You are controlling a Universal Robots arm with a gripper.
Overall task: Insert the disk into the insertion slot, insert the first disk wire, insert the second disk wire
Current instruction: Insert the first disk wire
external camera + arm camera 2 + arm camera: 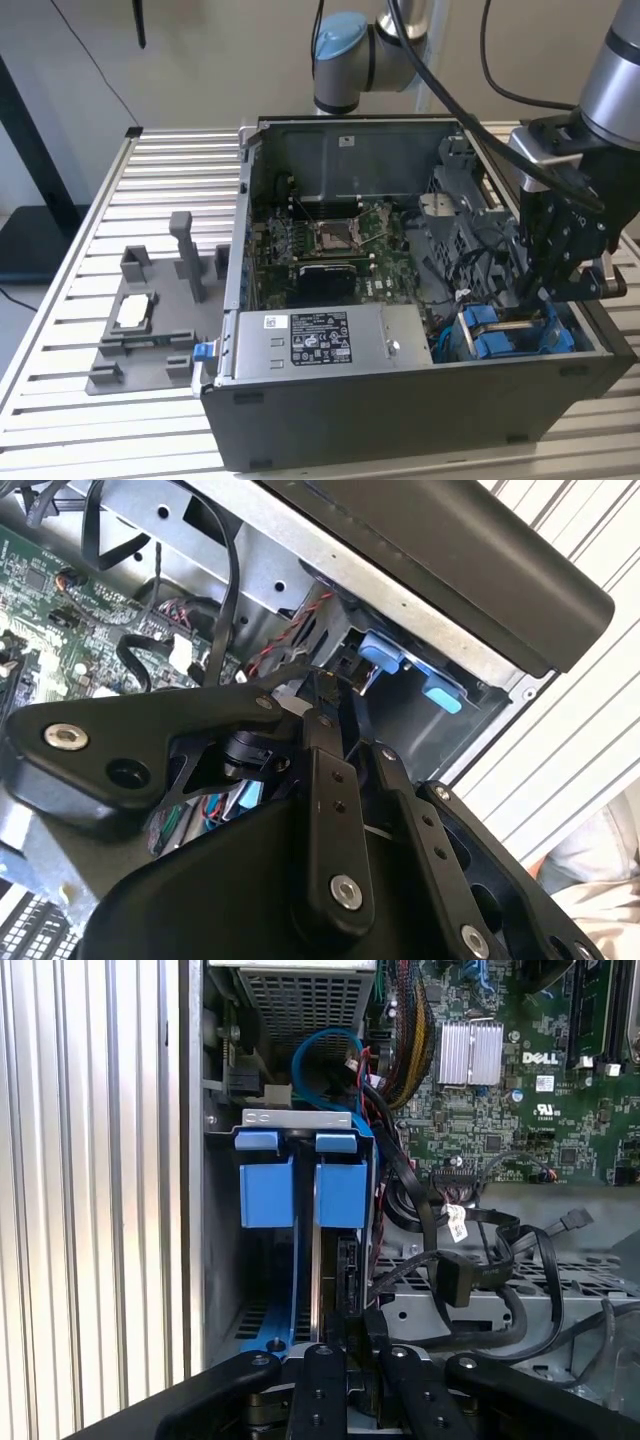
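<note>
The disk (338, 1260) stands on edge in its blue carrier (342, 1195), partly down in the grey insertion slot (215, 1260) at the case's corner. A second blue tab (267, 1192) sits beside it. In the exterior view the disk (505, 335) is at the case's front right. My gripper (530, 295) reaches down beside it. In both wrist views the gripper (355, 1345) (328, 685) is shut on a black disk wire's connector, beside the disk. Other loose black wires with connectors (455, 1282) (578, 1220) lie on the metal bracket next to the slot.
The motherboard (330, 250) fills the case floor, with the power supply (320, 345) along the front. Cable bundles (400, 1050) run close to the slot. A grey fixture (150, 320) stands on the slatted table at the exterior view's left. A person's sleeve (600, 865) is near the case.
</note>
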